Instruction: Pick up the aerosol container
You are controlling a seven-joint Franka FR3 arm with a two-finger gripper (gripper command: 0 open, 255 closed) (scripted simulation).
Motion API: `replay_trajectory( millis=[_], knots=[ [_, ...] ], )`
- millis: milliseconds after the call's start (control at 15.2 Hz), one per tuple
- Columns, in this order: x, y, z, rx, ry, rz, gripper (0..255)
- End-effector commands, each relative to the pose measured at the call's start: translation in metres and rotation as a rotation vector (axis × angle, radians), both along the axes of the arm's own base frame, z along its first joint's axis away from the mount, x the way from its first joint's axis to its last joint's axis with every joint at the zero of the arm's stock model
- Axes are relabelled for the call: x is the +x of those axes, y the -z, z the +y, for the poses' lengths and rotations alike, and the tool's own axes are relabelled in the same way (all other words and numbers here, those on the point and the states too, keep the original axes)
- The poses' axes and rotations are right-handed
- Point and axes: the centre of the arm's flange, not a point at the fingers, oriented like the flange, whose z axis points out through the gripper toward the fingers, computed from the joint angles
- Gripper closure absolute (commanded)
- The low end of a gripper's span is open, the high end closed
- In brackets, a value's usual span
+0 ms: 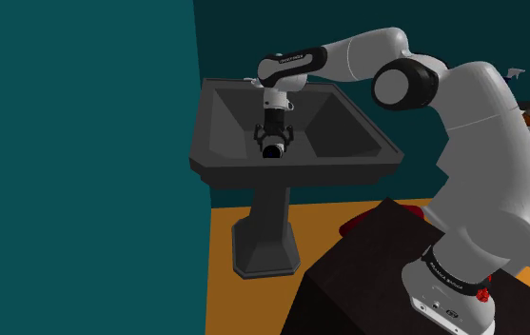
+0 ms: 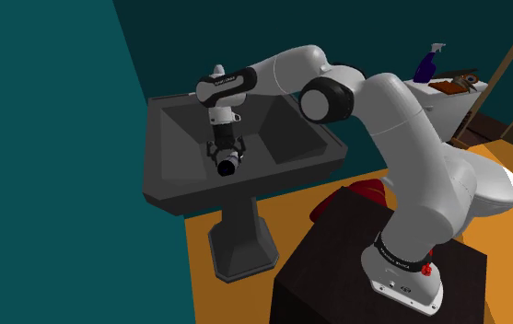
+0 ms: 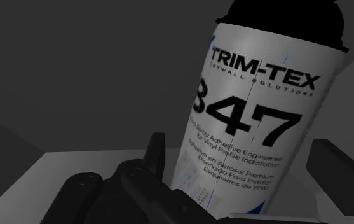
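One dark pedestal sink [image 1: 217, 124] is noted against the teal wall [image 1: 72, 143] at the shoulder view's left. Over its basin the black gripper [image 1: 272, 145] is pointed downward, and the aerosol can [image 3: 258, 121], white with a black cap and marked TRIM-TEX 847, is on its side between the two open fingers [image 3: 157, 159]. Whether the can is clear of the basin floor cannot be told. Further right, the white arm [image 1: 481, 143] is traced back to the dark stand [image 1: 367, 276] on an orange floor [image 1: 253, 300].

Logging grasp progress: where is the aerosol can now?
The aerosol can is at the tip of the gripper, low inside the dark pedestal sink, near its front rim in the shoulder view.
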Motion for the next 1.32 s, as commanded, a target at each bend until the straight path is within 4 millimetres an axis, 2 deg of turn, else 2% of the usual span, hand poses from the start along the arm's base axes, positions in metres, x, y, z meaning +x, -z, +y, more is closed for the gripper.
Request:
replay_trajectory(
  millis=[0,66,660,1254],
  knots=[
    [0.0,0.004,0.0,0.0,0.0,0.0,0],
    [0.001,0.004,0.0,0.0,0.0,0.0,255],
    [0.0,0.004,0.0,0.0,0.0,0.0,255],
    [0.0,-0.043,0.0,0.0,0.0,0.0,255]
  ],
)
